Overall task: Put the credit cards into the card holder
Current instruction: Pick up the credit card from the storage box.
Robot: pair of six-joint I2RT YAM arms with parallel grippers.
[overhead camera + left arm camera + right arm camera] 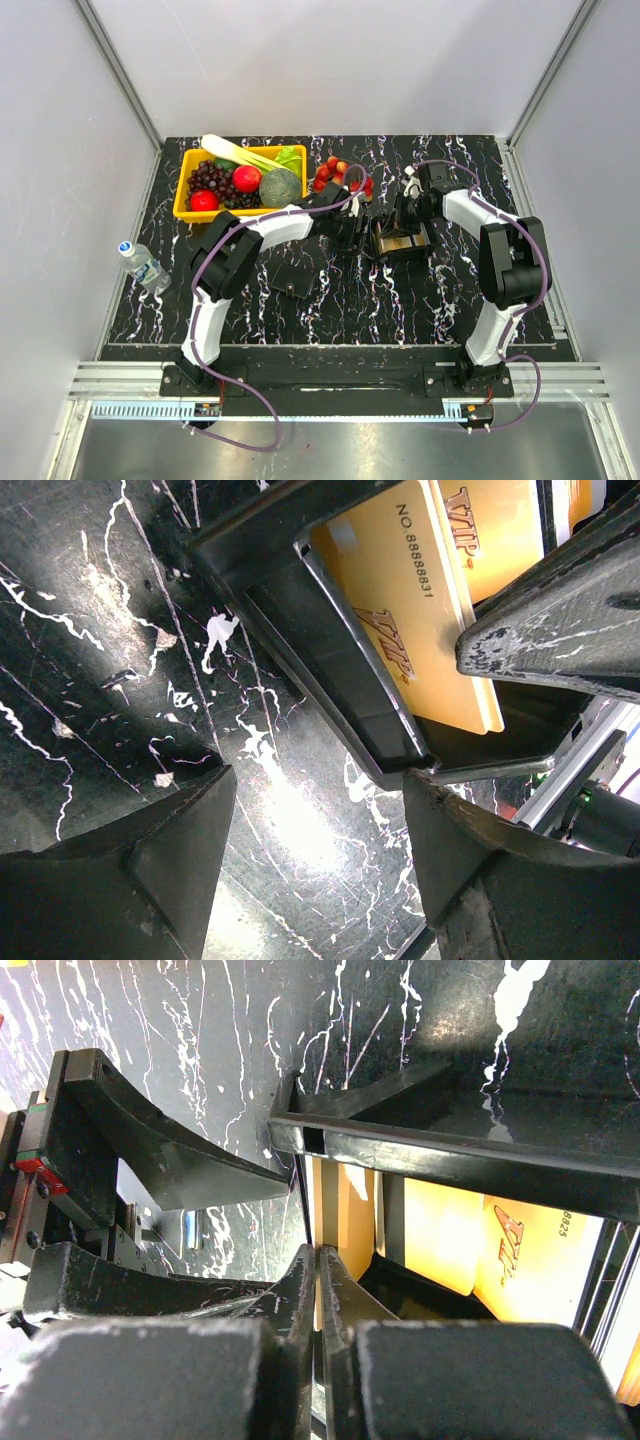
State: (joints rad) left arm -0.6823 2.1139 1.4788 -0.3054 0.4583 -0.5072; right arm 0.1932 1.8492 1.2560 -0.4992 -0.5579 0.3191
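Note:
A deep black open tray (378,238) in mid-table holds several gold credit cards (402,243) printed "VIP" (415,600). My right gripper (404,220) reaches down into the tray. In the right wrist view it (320,1252) is shut on the edge of one upright gold card (330,1200), with other cards (520,1250) lying behind it. My left gripper (357,222) is open and empty, low over the table at the tray's left wall (330,695). The card holder (293,282), a small flat black case, lies on the table nearer the arms and left of the tray.
A yellow basket (182,208) of fruit and vegetables stands at the back left, with red fruit (340,178) loose beside it. A water bottle (143,265) stands at the table's left edge. White walls close in the table on three sides.

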